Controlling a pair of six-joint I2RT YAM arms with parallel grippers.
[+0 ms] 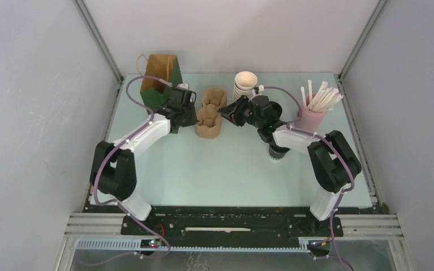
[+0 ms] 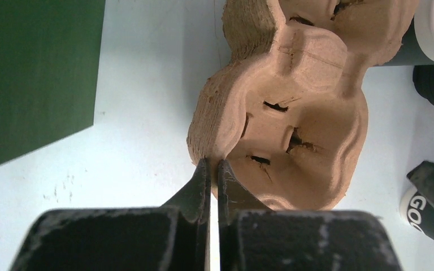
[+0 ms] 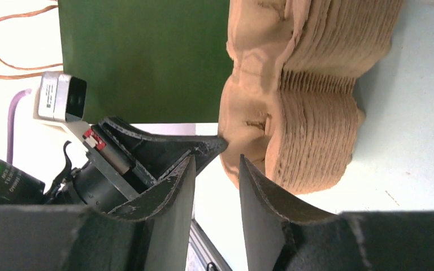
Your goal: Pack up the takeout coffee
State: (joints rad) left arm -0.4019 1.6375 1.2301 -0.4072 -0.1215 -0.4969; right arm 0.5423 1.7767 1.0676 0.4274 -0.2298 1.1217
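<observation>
Right of centre on the counter point(image 1: 215, 175), the coffee point(image 1: 275, 152) stands upright, half hidden under the right arm. It is well apart from the green bag point(image 1: 159, 79) at the back left. Between them sits a stack of pulp carriers point(image 1: 210, 116). The left jaws are pressed together, pinching the rim of the top carrier point(image 2: 294, 113) at its edge. The right jaws are spread with nothing between them, and they sit just beside the stack's other side. White cups point(image 1: 244, 84) and a pink holder point(image 1: 311, 117) of straws stand at the back right.
</observation>
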